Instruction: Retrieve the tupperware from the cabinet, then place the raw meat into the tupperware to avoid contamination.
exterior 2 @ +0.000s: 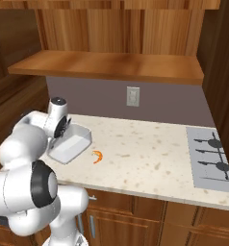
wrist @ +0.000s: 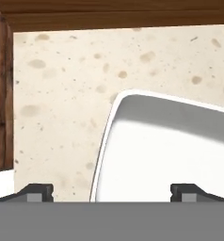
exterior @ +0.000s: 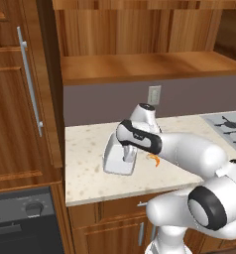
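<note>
The white tupperware lies on the speckled counter, empty. My gripper hangs just over its left end, open, with nothing between the fingers; in the hand view the tray's rounded corner sits between the two tips. The raw meat, a small orange crescent, rests on the counter just right of the tray, outside it. The cabinet's shelf stands open above the counter, and a separate tall cabinet with a long silver handle stands shut to the left.
A stove top occupies the counter's right end. A wall outlet sits on the grey backsplash. A dark appliance stands below left, and wood drawer fronts run under the counter.
</note>
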